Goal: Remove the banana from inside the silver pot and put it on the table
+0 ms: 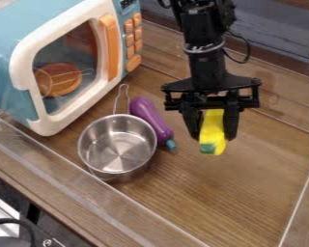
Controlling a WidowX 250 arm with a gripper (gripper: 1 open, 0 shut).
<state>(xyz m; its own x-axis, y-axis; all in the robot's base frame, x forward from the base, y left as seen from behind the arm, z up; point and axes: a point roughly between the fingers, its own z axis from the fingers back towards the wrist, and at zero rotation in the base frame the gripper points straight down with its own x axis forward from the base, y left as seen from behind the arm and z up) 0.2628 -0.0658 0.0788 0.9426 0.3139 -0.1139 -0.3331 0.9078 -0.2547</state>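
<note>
My gripper [212, 123] points down over the table [235, 198], shut on the banana [214, 132], a small yellow toy with a green tip at its lower end. The banana hangs upright between the black fingers, its lower tip at or just above the wood; whether it touches I cannot tell. The silver pot [116, 147] stands empty to the left, shiny, with a thin wire handle reaching toward the microwave. The banana is well outside the pot, to its right.
A purple toy eggplant [152, 121] lies between the pot and the banana. A teal-and-cream toy microwave [61, 58] with an open window stands at the back left. A clear raised rim [67, 183] runs along the table's front and left edges.
</note>
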